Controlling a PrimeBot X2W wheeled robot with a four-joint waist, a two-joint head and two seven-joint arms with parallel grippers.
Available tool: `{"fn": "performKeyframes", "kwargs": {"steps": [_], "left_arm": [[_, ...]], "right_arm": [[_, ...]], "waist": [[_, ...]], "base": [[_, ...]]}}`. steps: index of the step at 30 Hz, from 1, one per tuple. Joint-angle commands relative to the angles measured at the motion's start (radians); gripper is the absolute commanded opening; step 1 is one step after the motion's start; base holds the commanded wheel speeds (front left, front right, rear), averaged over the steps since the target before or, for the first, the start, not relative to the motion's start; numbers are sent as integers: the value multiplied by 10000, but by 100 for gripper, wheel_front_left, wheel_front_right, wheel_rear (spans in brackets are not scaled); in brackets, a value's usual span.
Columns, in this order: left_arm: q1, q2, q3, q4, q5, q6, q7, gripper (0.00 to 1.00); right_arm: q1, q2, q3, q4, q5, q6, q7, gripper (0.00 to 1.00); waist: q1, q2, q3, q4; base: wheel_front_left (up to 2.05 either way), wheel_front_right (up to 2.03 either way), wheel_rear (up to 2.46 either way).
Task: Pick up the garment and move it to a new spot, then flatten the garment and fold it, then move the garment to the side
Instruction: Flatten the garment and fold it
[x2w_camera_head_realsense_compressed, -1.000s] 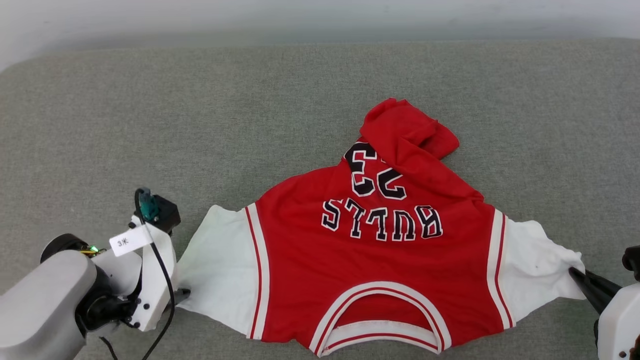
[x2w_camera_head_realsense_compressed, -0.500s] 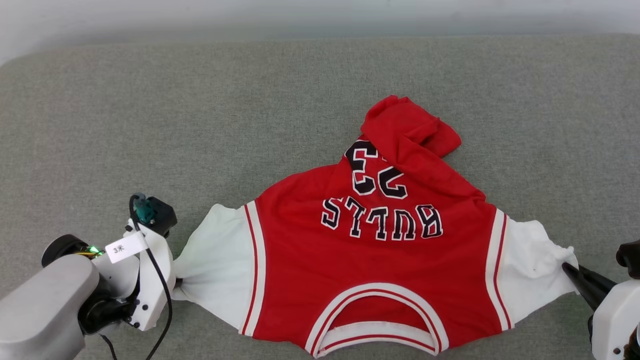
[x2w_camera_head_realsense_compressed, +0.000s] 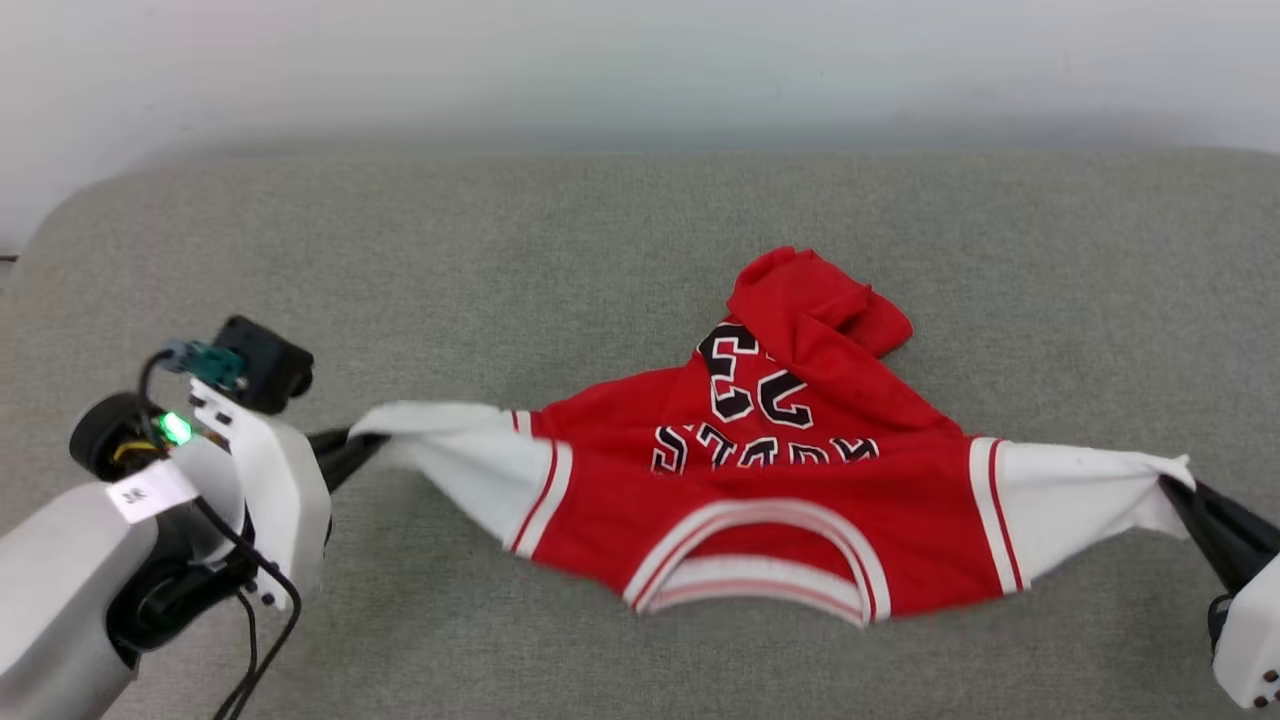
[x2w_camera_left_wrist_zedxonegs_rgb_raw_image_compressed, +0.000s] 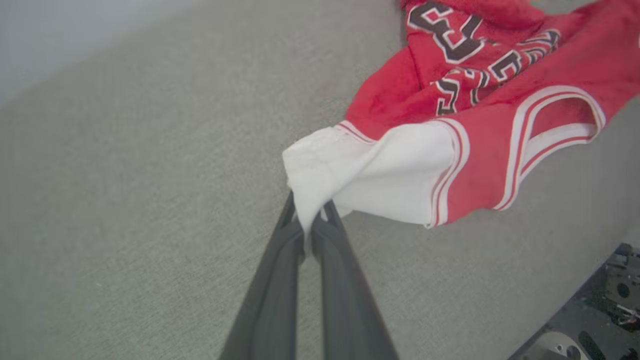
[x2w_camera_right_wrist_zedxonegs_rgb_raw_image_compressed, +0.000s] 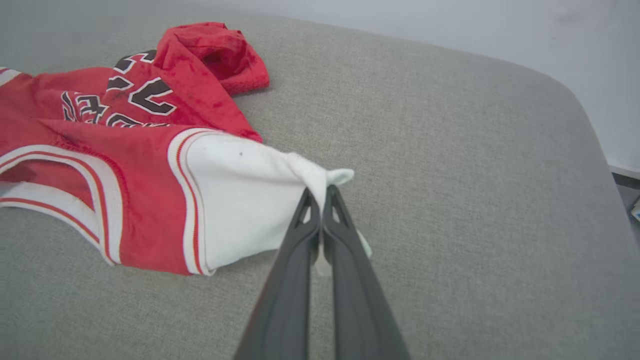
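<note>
Since a second ago your left claw (x2w_camera_head_realsense_compressed: 348, 447) has shut on a white sleeve (x2w_camera_left_wrist_zedxonegs_rgb_raw_image_compressed: 320, 170) and lifted it; the right claw (x2w_camera_head_realsense_compressed: 1178, 492) pinches the other one, so the garment (x2w_camera_head_realsense_compressed: 760, 520) sags between them, its far end bunched on the desk (x2w_camera_head_realsense_compressed: 600, 250). It looks soft, light and stretchy, so grip at the sleeve hems and pull evenly.

The head view looks forward and down from above the near side of the garment (x2w_camera_head_realsense_compressed: 600, 480). It is far enough back to take in both sleeves, the grey table (x2w_camera_head_realsense_compressed: 600, 250) and the pale wall (x2w_camera_head_realsense_compressed: 640, 60) beyond. The left wrist view sits low and close at the garment's sleeve on the robot's left, facing along the left gripper (x2w_camera_left_wrist_zedxonegs_rgb_raw_image_compressed: 307, 220) across the garment. The right wrist view looks the same way from the opposite sleeve, along the right gripper (x2w_camera_right_wrist_zedxonegs_rgb_raw_image_compressed: 320, 195). All 3 views share the garment's collar and lettering.
</note>
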Motion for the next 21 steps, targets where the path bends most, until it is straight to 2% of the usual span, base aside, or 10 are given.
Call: {"fn": "performKeyframes", "kwargs": {"steps": [1,6,10,21], "left_arm": [[70,113,197,-372,68,96,-331,0],[-193,229,716,-1621,435,421,-1287,0],[-601,69,1168,-2372,869,653,-2144,0],[-2127,-808,1907,-2914,1932,1551,-3249,0]], "right_arm": [[-3,103,-171,-190,-3,-14,-51,0],[-284,78,-651,-870,31,-15,-51,0],[-675,17,-991,-1405,121,-15,-70,0],[-2712,-96,-1336,-2206,213,-15,-198,0]], "waist": [[-1,-1,-199,72],[-1,-1,-483,129],[-1,-1,-665,134],[-1,-1,-747,57]], "base": [[0,0,0],[0,0,0],[0,0,0],[0,0,0]]}}
